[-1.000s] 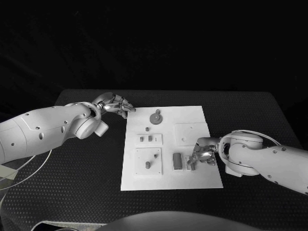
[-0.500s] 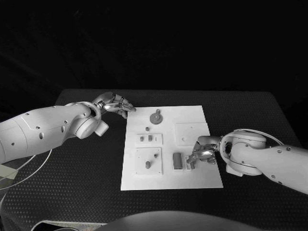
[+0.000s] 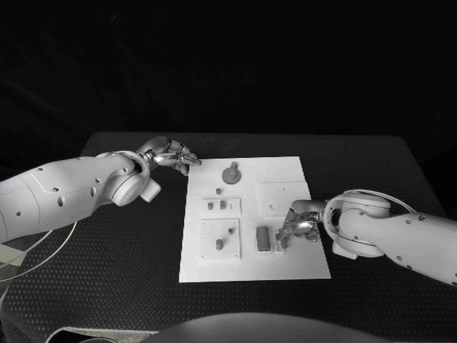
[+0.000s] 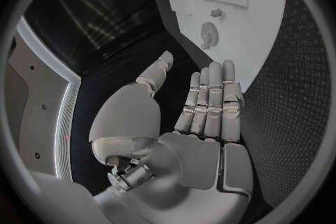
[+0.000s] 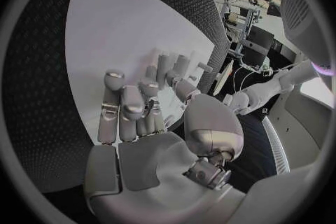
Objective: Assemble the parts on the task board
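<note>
Task board (image 3: 290, 268): white plate at the middle of the black table (image 3: 105, 286); long axis running away from the robot.
Upright bar (image 3: 263, 239): grey part on the board's near half; long axis parallel to the board's.
Left hand (image 3: 170, 156): fingers extended, close together, holding nothing; beside the board's far left corner.
Right hand (image 3: 300, 227): fingers curled at the board's right edge; whether they hold a part cannot be told.

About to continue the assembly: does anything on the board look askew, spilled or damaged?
Nothing stands out. The board lies flat and square on the table, parts sit on it, the left hand is open off its far corner, and the right hand is over its right side.
</note>
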`<action>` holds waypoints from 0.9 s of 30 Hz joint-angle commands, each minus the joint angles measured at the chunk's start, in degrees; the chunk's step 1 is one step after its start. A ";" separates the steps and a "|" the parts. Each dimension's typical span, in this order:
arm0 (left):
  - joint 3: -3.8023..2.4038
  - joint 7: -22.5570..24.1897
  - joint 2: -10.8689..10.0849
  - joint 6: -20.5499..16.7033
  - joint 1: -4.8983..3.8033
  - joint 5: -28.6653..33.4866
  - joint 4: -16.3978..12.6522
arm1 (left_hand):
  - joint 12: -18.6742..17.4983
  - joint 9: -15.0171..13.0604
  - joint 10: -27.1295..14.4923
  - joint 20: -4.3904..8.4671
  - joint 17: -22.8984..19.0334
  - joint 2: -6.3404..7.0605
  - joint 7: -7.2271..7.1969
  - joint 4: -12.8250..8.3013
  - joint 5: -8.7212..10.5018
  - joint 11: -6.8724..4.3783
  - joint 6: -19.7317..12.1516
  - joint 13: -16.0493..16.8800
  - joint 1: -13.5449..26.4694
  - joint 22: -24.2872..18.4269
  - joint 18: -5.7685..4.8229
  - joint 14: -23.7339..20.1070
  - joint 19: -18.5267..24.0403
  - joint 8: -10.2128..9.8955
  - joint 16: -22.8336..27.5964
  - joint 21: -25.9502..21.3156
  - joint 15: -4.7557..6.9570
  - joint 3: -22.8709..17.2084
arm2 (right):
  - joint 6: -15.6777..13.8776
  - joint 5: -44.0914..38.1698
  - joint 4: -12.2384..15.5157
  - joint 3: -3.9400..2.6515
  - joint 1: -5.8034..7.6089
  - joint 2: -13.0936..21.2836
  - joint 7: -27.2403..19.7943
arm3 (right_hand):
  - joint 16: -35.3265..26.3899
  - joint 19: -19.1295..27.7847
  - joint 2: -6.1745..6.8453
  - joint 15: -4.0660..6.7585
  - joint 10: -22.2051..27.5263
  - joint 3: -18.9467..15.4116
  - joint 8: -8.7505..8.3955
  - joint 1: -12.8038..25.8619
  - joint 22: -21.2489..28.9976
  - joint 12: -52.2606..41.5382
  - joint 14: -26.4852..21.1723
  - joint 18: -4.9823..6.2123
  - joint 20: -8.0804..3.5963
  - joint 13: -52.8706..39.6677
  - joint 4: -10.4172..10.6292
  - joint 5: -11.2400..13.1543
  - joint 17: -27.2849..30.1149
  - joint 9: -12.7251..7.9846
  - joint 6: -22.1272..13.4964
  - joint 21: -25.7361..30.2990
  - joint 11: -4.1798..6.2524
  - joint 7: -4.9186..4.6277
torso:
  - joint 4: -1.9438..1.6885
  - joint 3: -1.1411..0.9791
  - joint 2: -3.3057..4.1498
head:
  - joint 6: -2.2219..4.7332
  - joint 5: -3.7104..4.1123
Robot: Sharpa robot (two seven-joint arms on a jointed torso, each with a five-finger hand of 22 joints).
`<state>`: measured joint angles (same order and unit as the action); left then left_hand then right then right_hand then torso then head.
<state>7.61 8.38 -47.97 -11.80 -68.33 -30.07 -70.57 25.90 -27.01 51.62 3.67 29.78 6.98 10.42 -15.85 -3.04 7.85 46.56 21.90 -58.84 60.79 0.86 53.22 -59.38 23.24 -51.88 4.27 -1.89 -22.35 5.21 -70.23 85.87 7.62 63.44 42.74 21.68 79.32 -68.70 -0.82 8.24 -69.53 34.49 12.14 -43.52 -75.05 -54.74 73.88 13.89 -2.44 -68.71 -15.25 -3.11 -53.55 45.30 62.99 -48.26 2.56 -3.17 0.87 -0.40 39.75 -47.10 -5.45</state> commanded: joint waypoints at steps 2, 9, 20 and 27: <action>-0.03 0.32 0.13 0.69 -0.04 0.15 -0.11 | 0.24 0.08 -0.47 0.05 0.10 -0.03 -0.09 0.06 0.17 -0.03 -0.34 -0.06 0.70 0.06 0.07 0.42 -0.19 -0.01 0.22 -0.12 -0.05 -0.22 | 0.51 0.66 -0.52 0.00 -0.05 -0.67 -0.52 | 0.05 0.06 -0.14 0.55 0.05 0.32 0.27 0.43 -0.35 -0.09 0.04 1.11 -0.27 -0.08 -0.12 0.22 0.07 0.08 0.04 0.21 0.21 -0.40 | -0.03 -0.04 0.01 | 0.02 0.01; -0.03 0.28 0.08 0.72 -0.04 0.15 -0.13 | 0.24 0.08 -0.48 0.06 0.11 -0.03 -0.09 0.06 0.17 -0.03 -0.35 -0.06 0.71 0.07 0.07 0.42 -0.19 -0.01 0.22 -0.12 -0.05 -0.23 | 0.70 0.80 -0.53 0.01 -0.06 -0.89 -0.53 | 0.04 0.06 -0.14 0.55 0.05 0.33 0.27 0.49 -0.35 -0.09 0.04 1.11 -0.26 -0.08 -0.11 0.21 0.07 0.09 0.04 0.22 0.21 -0.41 | 0.01 -0.03 0.00 | 0.12 0.01; -0.03 0.22 -0.01 0.71 -0.04 0.15 -0.16 | 0.24 0.08 -0.48 0.06 0.11 -0.03 -0.09 0.06 0.17 -0.03 -0.35 -0.06 0.71 0.07 0.07 0.42 -0.19 -0.01 0.22 -0.12 -0.05 -0.23 | 1.71 0.94 0.16 0.06 -0.08 -0.68 -0.49 | 0.04 0.06 -0.14 0.55 0.05 0.33 0.27 0.49 -0.35 -0.09 0.04 1.11 -0.26 -0.08 -0.11 0.21 0.07 0.09 0.04 0.22 0.21 -0.41 | 0.00 -0.02 -0.01 | 0.04 0.06; -0.03 0.23 -0.02 0.72 -0.04 0.14 -0.20 | 0.24 0.08 -0.48 0.05 0.12 -0.03 -0.09 0.06 0.17 -0.03 -0.35 -0.06 0.72 0.07 0.07 0.42 -0.19 -0.01 0.23 -0.12 -0.05 -0.23 | 1.84 0.93 0.69 0.09 -0.17 -0.46 -0.47 | 0.04 0.06 -0.11 0.54 0.06 0.31 0.26 0.63 -0.35 -0.08 0.04 1.11 -0.24 -0.08 -0.05 0.21 0.07 0.08 0.04 0.23 0.20 -0.42 | 0.04 -0.05 0.00 | 0.02 0.04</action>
<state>7.61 8.29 -48.03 -11.73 -68.33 -30.07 -70.60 25.90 -27.02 51.62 3.67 29.82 6.98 10.42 -15.85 -3.04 7.85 46.56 21.91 -58.84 60.77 0.86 53.22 -59.38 23.24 -51.88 4.27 -1.89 -22.35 5.72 -69.51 86.40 7.63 63.43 42.28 21.67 79.32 -68.69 -0.82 8.47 -69.53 34.49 12.35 -43.53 -75.05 -54.74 73.91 13.89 -2.42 -68.70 -15.25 -3.11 -53.56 45.40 63.00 -48.26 2.56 -3.14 0.90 -0.43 39.75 -47.07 -5.39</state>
